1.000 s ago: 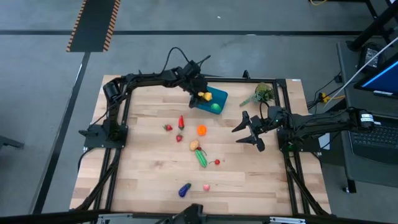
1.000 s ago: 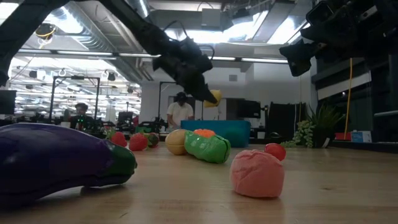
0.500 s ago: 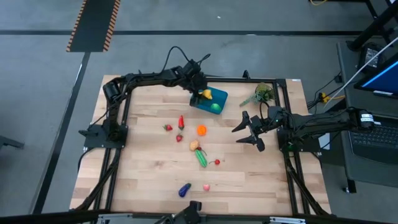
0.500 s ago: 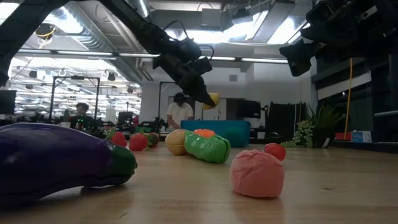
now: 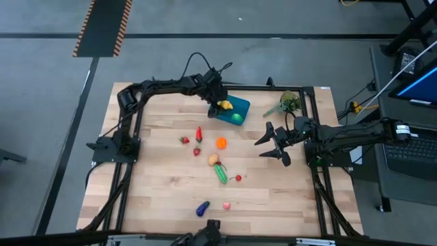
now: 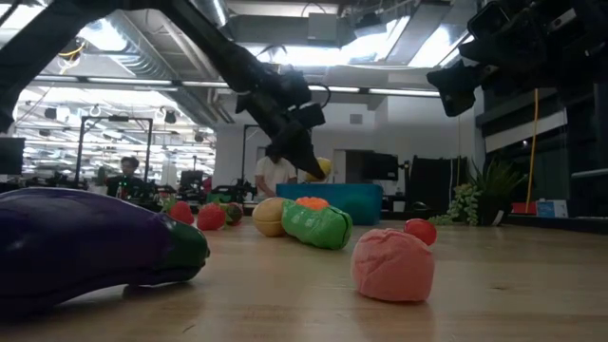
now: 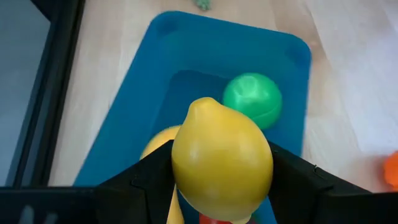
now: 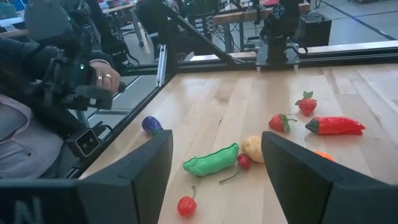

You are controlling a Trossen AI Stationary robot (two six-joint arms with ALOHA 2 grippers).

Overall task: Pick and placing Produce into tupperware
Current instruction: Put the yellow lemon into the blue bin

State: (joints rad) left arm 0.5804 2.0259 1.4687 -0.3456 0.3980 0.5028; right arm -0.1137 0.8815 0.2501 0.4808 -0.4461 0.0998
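Left pincer (image 5: 221, 104) has dropped lower over the tub since a second ago; in the low view the lemon (image 6: 319, 169) now sits just above the rim instead of well clear of it. Right arm hasn't budged.

Left pincer is clamped on the lemon (image 7: 222, 160), one finger on each side of its widest part. It hangs over the left half of the teal tupperware (image 7: 288, 53), which sits at the far edge of the desk (image 5: 157, 178), beside the leafy sprig (image 5: 287, 104). Already inside: a green ball (image 7: 252, 99) and another yellow piece (image 7: 157, 142), mostly hidden under the lemon.

Right pincer (image 5: 273, 144) hovers partly open over bare desk, right of the scattered produce, waiting.

Still out on the desk: red pepper (image 5: 199, 133), two strawberries (image 5: 184, 141), orange piece (image 5: 221, 143), tan piece (image 5: 213, 160), green pod (image 5: 221, 173), cherry (image 5: 238, 178), eggplant (image 5: 202, 208), pink piece (image 5: 226, 204).

Doing the drop well, my read:
- Lemon is centred enough; release from low so it doesn't bounce off the green ball or the yellow piece and hop the rim.
- Open the fingers fully before lifting, else the round skin may drag up with one finger.
- Retract straight up, clear of the tub wall; the tub looks light and could shift if clipped.
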